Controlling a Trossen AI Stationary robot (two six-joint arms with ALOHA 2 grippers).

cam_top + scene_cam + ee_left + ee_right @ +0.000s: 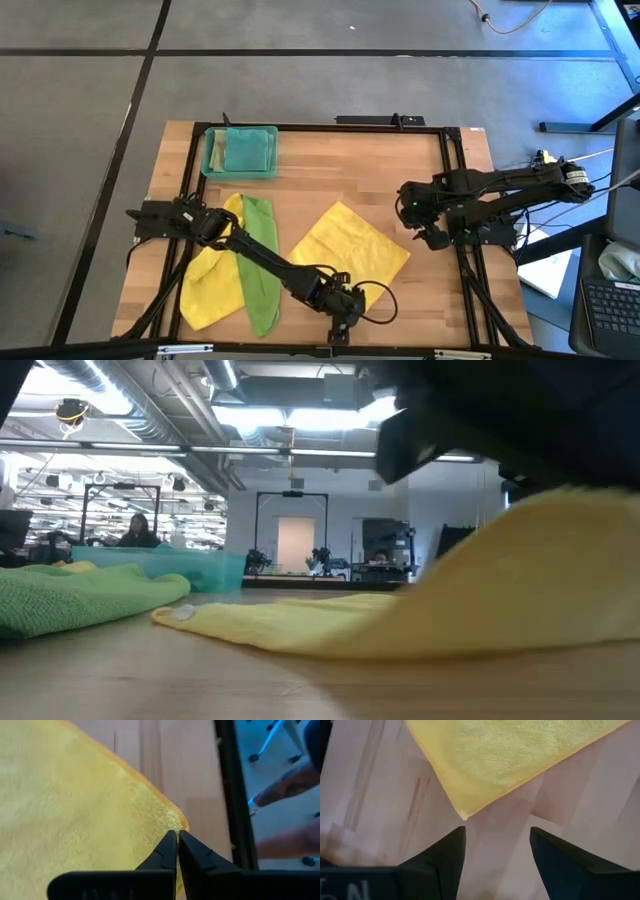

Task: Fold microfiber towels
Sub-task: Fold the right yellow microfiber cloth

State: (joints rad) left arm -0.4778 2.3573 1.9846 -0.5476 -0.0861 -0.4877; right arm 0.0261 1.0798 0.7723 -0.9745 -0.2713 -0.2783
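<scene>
Wooden counter (310, 170) fills the centre of the high view, framed by black rails. One yellow towel (350, 248) lies spread at centre-right of it; a second yellow towel (210, 285) and a green towel (260, 265) lie bunched together at lower left. A teal tray (240, 152) at upper left holds a folded teal cloth (248, 150). Left hand (340, 318) sits at the lower centre edge, fingers pressed together on the near corner of the spread yellow towel. Right hand (432, 238) hovers at right, just off that towel's right corner, fingers apart and holding nothing.
</scene>
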